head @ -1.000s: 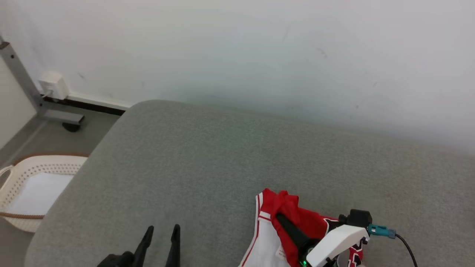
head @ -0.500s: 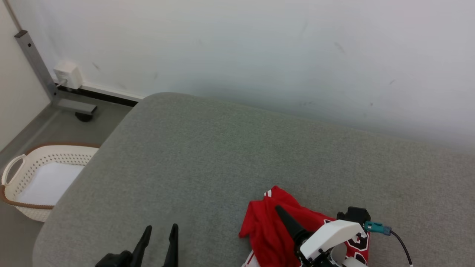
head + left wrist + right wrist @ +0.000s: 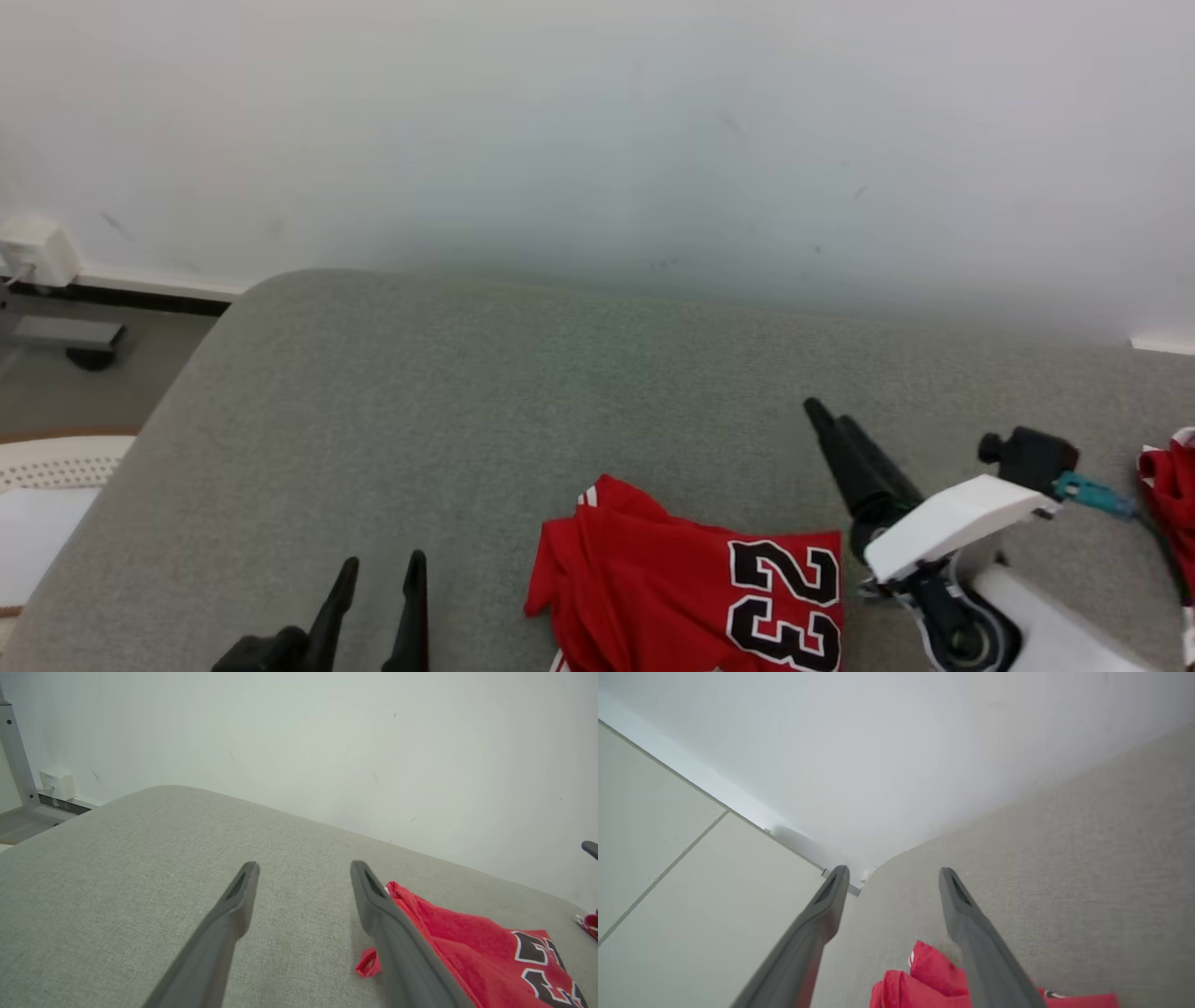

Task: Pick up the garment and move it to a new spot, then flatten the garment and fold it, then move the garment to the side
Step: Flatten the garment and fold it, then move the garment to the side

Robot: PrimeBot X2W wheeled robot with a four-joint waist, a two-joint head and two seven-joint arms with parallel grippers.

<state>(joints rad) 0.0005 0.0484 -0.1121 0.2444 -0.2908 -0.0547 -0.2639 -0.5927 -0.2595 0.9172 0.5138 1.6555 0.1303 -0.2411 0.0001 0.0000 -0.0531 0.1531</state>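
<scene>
Far left of the garment (image 3: 653,588), beyond the edge of the grey cushion (image 3: 467,392), a white perforated basket (image 3: 56,457) with a brown rim sits lower down. Something flat and white lies in it, too cropped to identify. Left of the garment, the left gripper (image 3: 378,583) rises from the bottom of the head view, fingers pointing away from the robot, low over the cushion. Its jaws stand wide apart with nothing between them, and the red cloth is near but untouched. The garment, a red jersey numbered 23, lies crumpled on the cushion. Just right of it, the right arm's white wrist (image 3: 943,523) reaches in from the lower right. The right gripper (image 3: 822,415) points up and leftward past the garment's upper right corner, spread wide and empty. Farther right, a second red cloth (image 3: 1167,485) lies at the view's edge.
</scene>
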